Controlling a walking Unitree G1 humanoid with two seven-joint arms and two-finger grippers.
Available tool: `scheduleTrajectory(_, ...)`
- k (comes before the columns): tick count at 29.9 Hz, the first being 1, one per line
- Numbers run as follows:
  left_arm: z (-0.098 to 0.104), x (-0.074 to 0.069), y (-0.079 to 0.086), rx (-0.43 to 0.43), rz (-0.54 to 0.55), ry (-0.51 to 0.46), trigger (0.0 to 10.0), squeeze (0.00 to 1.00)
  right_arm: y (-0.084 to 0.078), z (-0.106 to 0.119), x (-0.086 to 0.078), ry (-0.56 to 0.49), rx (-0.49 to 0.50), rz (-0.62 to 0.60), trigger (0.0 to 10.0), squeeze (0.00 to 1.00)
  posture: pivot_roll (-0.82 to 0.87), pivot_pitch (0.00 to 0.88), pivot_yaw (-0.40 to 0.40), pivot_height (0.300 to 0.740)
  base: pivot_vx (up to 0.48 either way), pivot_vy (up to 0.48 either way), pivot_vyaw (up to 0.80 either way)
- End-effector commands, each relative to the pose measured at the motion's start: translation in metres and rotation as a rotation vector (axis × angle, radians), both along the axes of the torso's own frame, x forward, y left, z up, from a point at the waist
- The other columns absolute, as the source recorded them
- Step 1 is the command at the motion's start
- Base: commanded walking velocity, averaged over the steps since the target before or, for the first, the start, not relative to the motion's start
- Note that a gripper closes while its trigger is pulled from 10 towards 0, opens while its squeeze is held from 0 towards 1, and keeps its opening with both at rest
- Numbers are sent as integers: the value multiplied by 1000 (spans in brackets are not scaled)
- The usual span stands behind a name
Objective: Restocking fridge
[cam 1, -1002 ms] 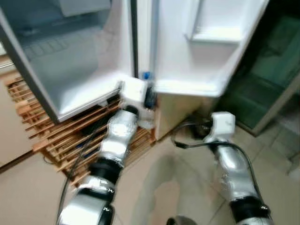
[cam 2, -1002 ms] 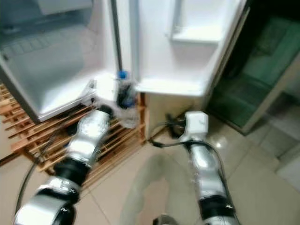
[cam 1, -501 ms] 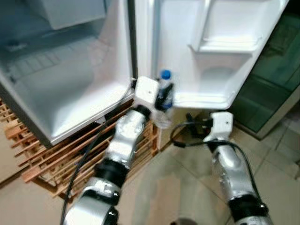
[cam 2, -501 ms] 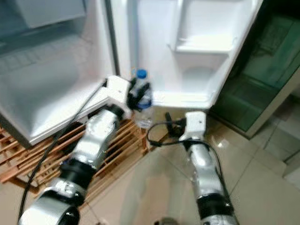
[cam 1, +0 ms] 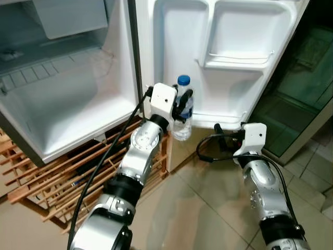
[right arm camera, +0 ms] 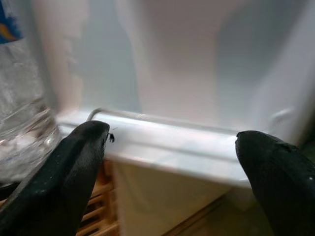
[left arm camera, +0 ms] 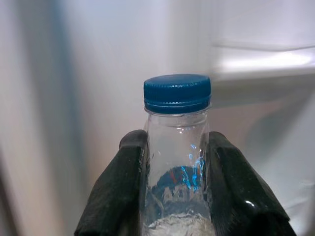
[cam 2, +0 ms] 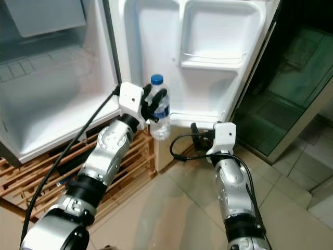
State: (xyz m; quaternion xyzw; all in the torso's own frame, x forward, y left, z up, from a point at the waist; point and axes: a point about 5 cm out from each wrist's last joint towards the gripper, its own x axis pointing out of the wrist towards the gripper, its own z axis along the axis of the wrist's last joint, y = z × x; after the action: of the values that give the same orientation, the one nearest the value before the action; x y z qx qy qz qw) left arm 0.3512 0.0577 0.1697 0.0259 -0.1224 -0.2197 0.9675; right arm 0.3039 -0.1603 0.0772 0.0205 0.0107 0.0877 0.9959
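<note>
A clear water bottle (cam 1: pixel 182 115) with a blue cap (left arm camera: pixel 177 93) is held upright by my left gripper (cam 1: pixel 183 105), which is shut on its neck. The bottle hangs in front of the open fridge door (cam 1: pixel 229 57), its base a little below the door's lowest shelf (cam 1: pixel 221 119). In the left wrist view the black fingers (left arm camera: pixel 118 191) press both sides of the bottle (left arm camera: pixel 178 196). My right gripper (cam 1: pixel 227 139) is open and low, close under the door's bottom shelf rail (right arm camera: pixel 162 123), with the bottle's base (right arm camera: pixel 22 132) beside it.
The fridge compartment (cam 1: pixel 62 104) stands open on the left, on a wooden slatted pallet (cam 1: pixel 62 172). A door shelf with a wire rail (cam 1: pixel 239 57) sits higher up. A dark glass cabinet (cam 1: pixel 302 78) is to the right. Beige tiled floor (cam 1: pixel 197 208) lies below.
The camera has tilted up and steadied. My left gripper has lifted the bottle up to the level of the door's lowest shelf. The right arm has risen slightly.
</note>
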Motion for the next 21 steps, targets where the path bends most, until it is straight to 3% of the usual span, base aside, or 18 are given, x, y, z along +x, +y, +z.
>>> scheduleTrajectory(1, 3, 1, 4, -12, 25, -11, 10000, 0, -2, 3, 2, -12, -5, -2, 10000, 0, -101, 0, -16, 740, 0, 0, 0)
scheduleTrajectory(9, 14, 0, 7, -3, 49, -108, 10000, 0, 0, 2, 0, -11, -3, 7, 10000, 0, -98, 0, -18, 740, 0, 0, 0)
scheduleTrajectory(21, 23, 2, 7, -19, 83, -150, 10000, 0, -3, 0, -3, -5, -11, 5, 10000, 0, -113, 0, -17, 740, 479, 0, 0)
